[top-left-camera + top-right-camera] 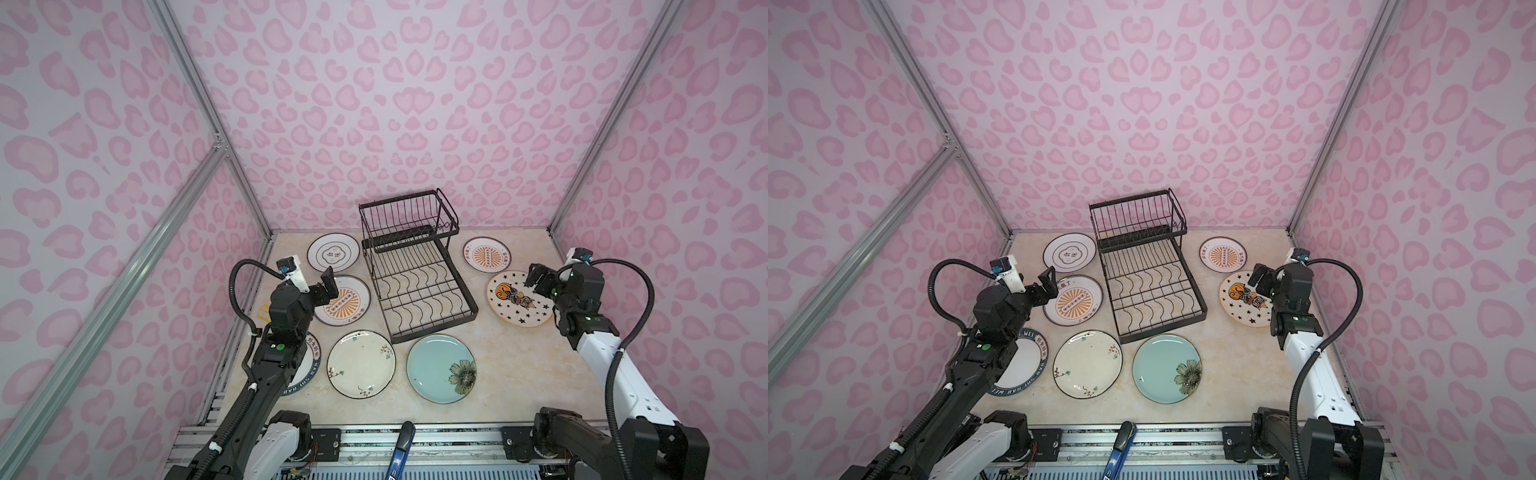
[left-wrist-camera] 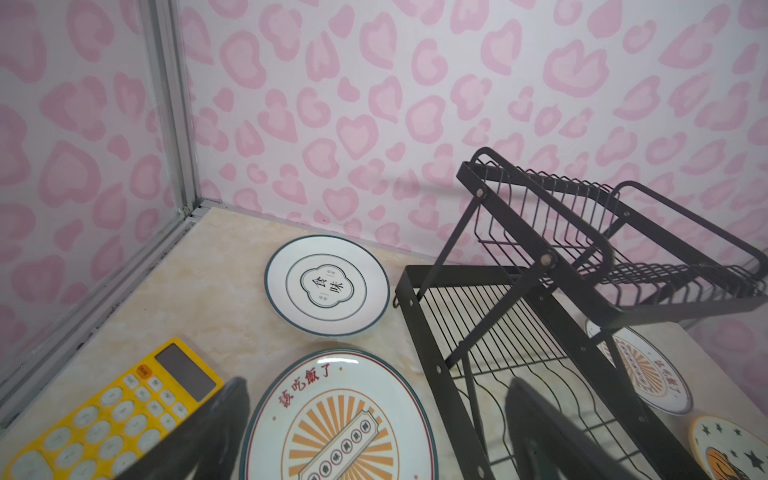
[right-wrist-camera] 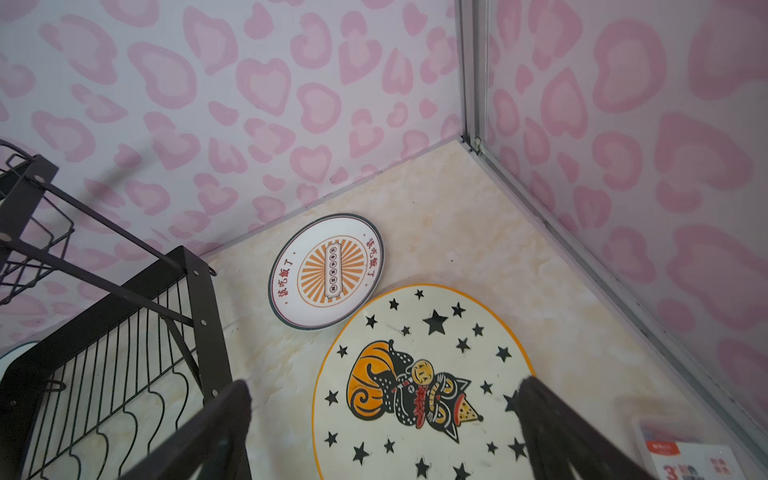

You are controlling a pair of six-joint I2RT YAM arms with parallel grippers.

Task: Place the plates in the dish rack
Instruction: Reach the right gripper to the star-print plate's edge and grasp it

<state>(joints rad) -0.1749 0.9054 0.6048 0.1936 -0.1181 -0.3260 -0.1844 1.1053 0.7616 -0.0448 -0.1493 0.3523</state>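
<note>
In both top views the rack (image 1: 415,286) stands at the back middle of the table (image 1: 511,374), and all seven plates lie flat around it. The ringed plate (image 1: 333,252) and left sunburst plate (image 1: 349,303) are on its left. The right sunburst plate (image 1: 487,254) and starred plate (image 1: 517,303) are on its right. The cream plate (image 1: 360,363) and blue plate (image 1: 436,365) lie in front. The lettered plate (image 1: 1027,361) is half under my left arm.

My left gripper (image 1: 329,279) hangs released above the left sunburst plate, and my right gripper (image 1: 536,277) hangs released over the starred plate's edge.

In my left wrist view the fingers (image 2: 199,436) stand wide apart with the sunburst plate below, between them. A calculator (image 2: 112,411) lies just beside that plate.

In my right wrist view the fingers (image 3: 208,436) are spread wide over the starred plate, with the right sunburst plate just beyond it.
</note>
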